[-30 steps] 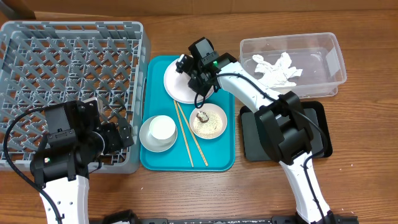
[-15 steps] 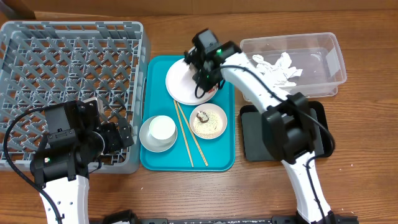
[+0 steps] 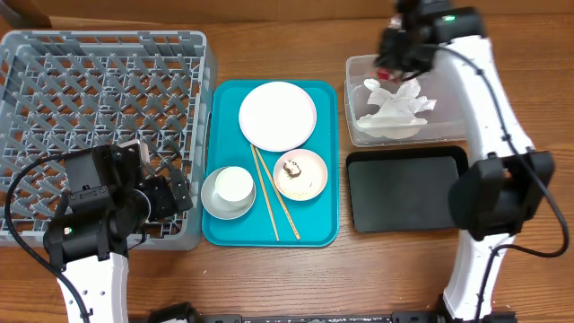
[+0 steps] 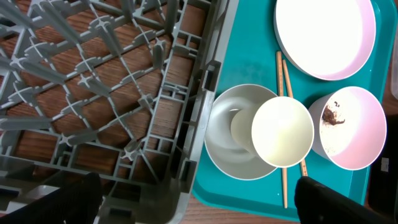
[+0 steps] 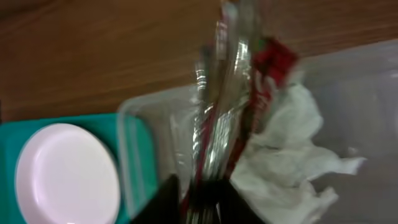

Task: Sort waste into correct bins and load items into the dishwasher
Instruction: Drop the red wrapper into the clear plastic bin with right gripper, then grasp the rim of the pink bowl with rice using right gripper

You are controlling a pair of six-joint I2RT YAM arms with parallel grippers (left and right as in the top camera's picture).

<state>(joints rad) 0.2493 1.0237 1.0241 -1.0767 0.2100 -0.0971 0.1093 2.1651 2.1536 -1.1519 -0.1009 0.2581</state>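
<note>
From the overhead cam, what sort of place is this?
Probably a lab mock-up of a dish-clearing station: grey dish rack, teal tray, clear tub with a crumpled napkin, on a wooden table.

Cup (image 4: 283, 132) is sitting in grey bowl (image 4: 222, 134) on teal tray (image 4: 249, 56). 2 chopsticks (image 4: 283, 74) are lying beside dish (image 4: 359, 134). Rack (image 4: 106, 81) is filling the left.

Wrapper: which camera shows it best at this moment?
Right wrist. The red-and-white wrapper stands up mid-frame over the tub, beside the napkin, though the picture is blurred. Overhead catches only a red speck of it at the tub's far edge. Left wrist does not show it.
</note>
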